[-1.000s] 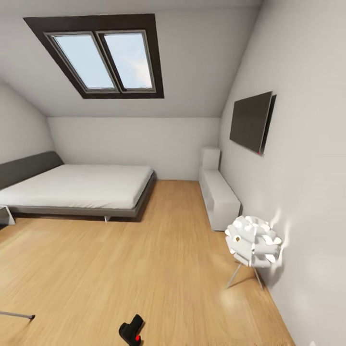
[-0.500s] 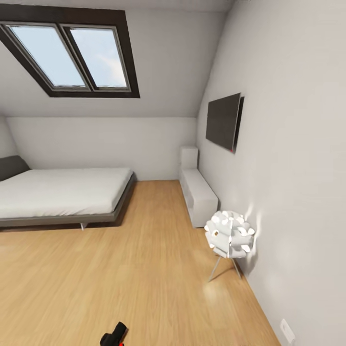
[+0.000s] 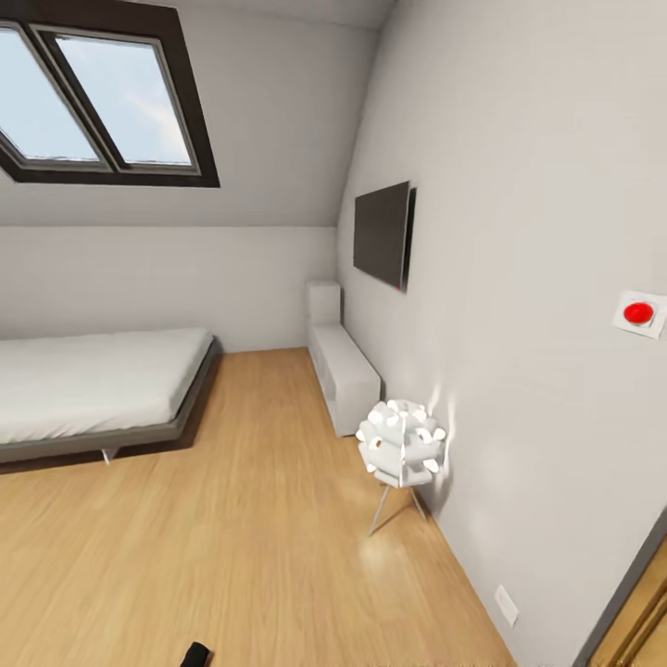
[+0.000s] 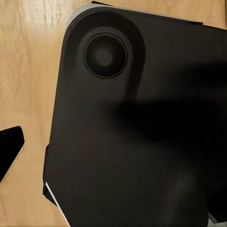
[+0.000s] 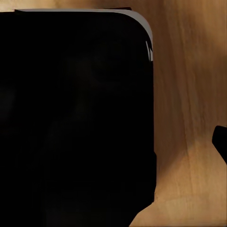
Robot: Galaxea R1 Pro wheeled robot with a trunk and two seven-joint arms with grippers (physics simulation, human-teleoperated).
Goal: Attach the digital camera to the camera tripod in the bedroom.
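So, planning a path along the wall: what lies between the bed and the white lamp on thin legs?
In the head view, only bare wood floor lies between the bed and the lamp.

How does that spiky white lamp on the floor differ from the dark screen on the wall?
The lamp is white, rounded and bumpy; the screen is black, flat and rectangular. The lamp stands on thin legs on the wood floor; the screen hangs high on the wall. The lamp seems lit, throwing a glow on the wall; the screen looks dark. Both sit along the same wall.
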